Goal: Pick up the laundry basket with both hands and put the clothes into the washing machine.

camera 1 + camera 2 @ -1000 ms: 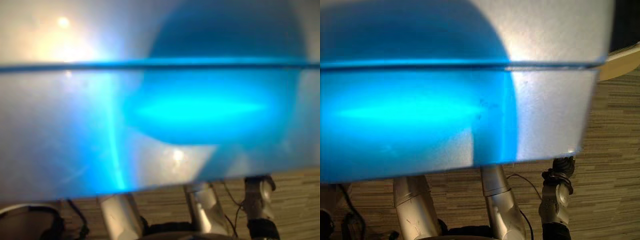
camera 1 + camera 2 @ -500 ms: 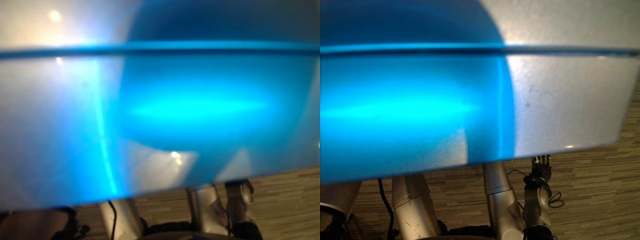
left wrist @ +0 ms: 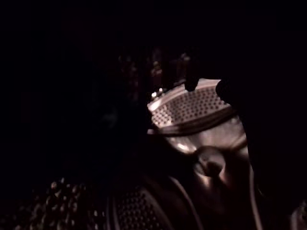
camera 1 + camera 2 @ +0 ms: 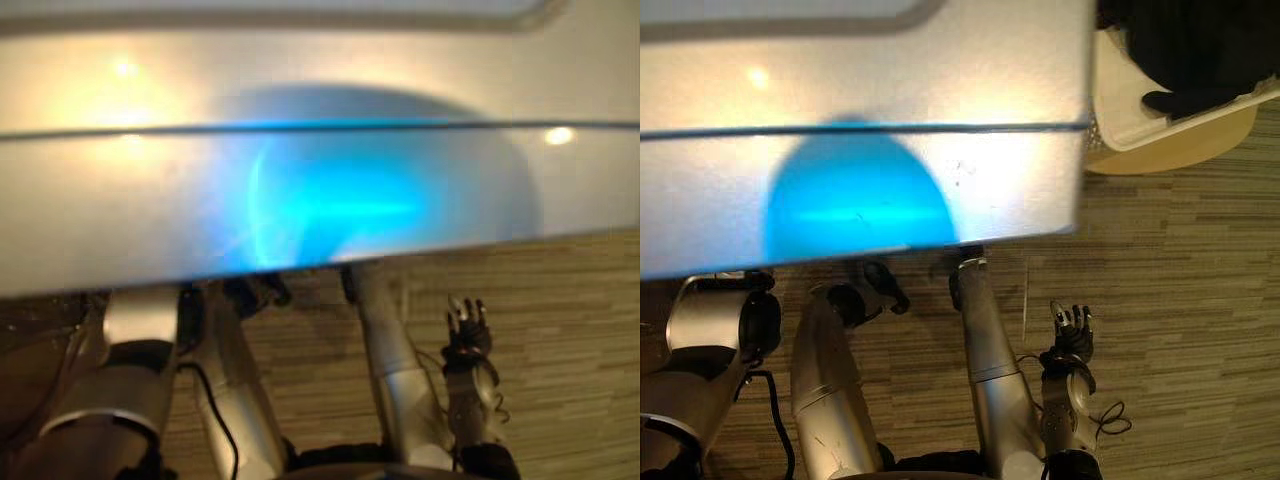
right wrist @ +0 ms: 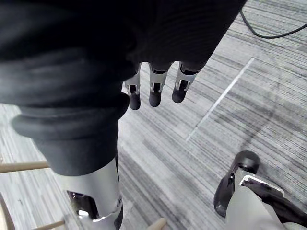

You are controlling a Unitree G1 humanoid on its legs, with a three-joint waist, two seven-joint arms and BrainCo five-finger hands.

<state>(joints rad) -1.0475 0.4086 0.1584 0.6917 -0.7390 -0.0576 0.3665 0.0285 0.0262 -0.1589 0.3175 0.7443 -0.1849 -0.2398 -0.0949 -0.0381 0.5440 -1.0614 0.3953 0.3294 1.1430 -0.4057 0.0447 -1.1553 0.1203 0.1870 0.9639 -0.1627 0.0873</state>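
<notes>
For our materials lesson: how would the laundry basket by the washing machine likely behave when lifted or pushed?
The laundry basket looks like a rigid moulded shell, so it probably keeps its shape when lifted. The dark clothes heaped inside look soft and may shift, tipping it. Pushed on the carpeted floor, it would likely slide, not roll.

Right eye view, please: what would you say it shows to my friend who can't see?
A big silver-white washing machine with a blue glow on it spans the top. Below, the robot's right hand hangs open over striped carpet, holding nothing. At the machine's right corner sits a pale laundry basket with dark clothes inside.
</notes>
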